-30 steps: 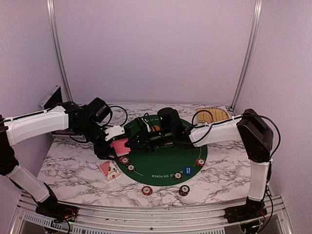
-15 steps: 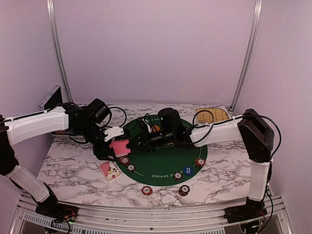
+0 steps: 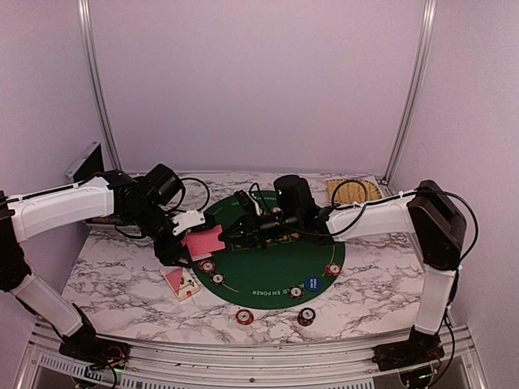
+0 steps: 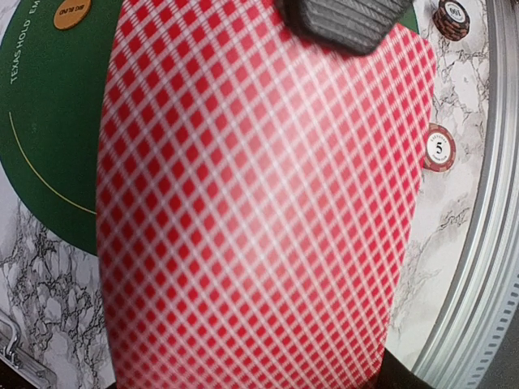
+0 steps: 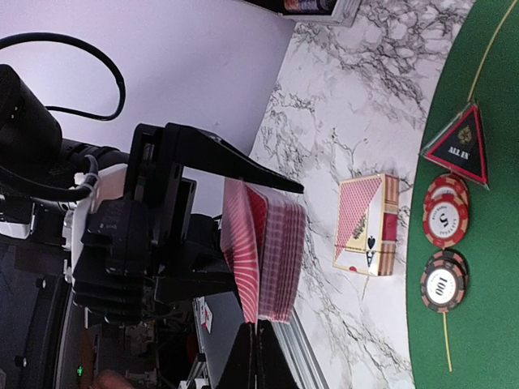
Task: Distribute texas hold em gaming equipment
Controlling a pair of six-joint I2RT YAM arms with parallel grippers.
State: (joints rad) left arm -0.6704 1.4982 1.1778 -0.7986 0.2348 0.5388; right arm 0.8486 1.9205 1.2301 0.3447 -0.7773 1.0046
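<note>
Cards (image 4: 259, 211) with red diamond-lattice backs clamped between ribbed pads (image 4: 349, 20) of left gripper (image 3: 197, 243); right gripper (image 3: 242, 229) state unclear

A round green mat (image 3: 268, 267) lay at the middle of the marble bench (image 3: 113, 284); a woven straw tray (image 3: 369, 193) sat at its far right corner.

Shifted the right end effector (image 3: 237, 233) a little rightward over the round green mat (image 3: 268, 271), further in from the mat's left rim than a second ago. Swung its wrist and elbow the same way, toward the mat's right side. Shows the deck of red-backed playing cards (image 3: 203, 241), clamped in the left end effector (image 3: 193, 240), broader than before, with more red back in view and its right edge reaching further in over the mat's left rim.
</note>
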